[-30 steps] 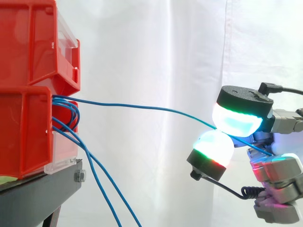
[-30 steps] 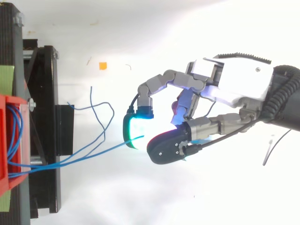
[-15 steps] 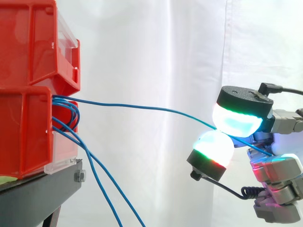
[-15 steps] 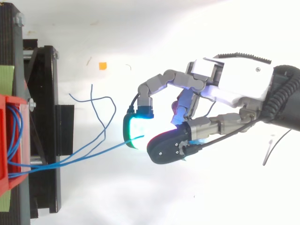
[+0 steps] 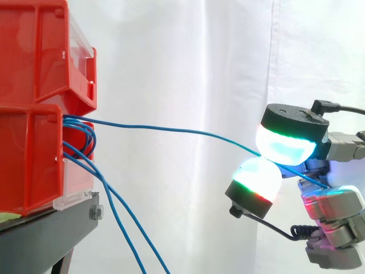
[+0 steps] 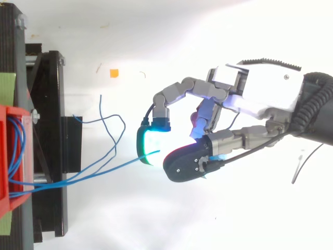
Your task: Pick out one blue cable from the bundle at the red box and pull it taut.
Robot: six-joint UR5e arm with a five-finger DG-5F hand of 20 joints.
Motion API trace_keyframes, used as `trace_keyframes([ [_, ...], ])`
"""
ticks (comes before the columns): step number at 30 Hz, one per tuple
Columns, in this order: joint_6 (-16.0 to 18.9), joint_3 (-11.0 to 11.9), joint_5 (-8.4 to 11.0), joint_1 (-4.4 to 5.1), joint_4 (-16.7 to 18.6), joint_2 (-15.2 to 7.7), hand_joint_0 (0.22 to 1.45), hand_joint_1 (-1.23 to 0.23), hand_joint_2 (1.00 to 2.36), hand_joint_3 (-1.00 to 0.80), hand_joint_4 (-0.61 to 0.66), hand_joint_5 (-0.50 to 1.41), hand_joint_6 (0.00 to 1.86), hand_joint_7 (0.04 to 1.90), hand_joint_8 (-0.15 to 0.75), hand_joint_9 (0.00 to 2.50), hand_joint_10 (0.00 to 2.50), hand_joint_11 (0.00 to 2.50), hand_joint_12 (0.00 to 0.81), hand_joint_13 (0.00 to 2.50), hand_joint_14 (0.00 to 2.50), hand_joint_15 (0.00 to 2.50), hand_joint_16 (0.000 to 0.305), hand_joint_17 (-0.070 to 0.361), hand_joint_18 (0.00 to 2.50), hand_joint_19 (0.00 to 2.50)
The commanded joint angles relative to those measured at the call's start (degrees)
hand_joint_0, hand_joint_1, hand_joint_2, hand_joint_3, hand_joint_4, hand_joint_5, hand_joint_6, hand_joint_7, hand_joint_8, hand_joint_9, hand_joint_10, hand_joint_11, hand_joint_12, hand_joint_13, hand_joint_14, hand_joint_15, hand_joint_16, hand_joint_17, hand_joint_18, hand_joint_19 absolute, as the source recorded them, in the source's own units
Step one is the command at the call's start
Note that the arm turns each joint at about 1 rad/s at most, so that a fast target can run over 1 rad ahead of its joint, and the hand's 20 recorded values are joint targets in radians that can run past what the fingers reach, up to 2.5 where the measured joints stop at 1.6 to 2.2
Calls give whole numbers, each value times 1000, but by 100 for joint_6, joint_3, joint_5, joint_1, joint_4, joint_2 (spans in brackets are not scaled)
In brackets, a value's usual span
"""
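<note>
Two glowing fingertips (image 5: 285,146) of the hand (image 6: 263,92) are curled toward each other and pinch a thin blue cable (image 5: 171,129) between their pads. From the pinch the cable runs away from the fingers in a shallow arc, rising slightly, to the front of the lower red plastic box (image 5: 31,160), well apart from the fingertips. More loose blue cables (image 5: 124,225) hang from that box, below the held one, beside the black metal stand (image 5: 51,225).
</note>
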Motion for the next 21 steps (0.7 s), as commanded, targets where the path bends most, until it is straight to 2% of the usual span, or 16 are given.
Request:
trace_keyframes([
  [1, 8, 0, 0, 4, 0, 5, 664, -622, 1018, -275, 21, -122, 884, 1059, 327, 1506, 26, 934, 362, 1594, 0, 1669, 65, 147, 1131, 1148],
  [21, 8, 0, 0, 4, 0, -4, 665, -625, 1017, -283, 21, -122, 882, 1052, 334, 1462, 27, 875, 358, 1579, 4, 1620, 66, 148, 1101, 1089],
])
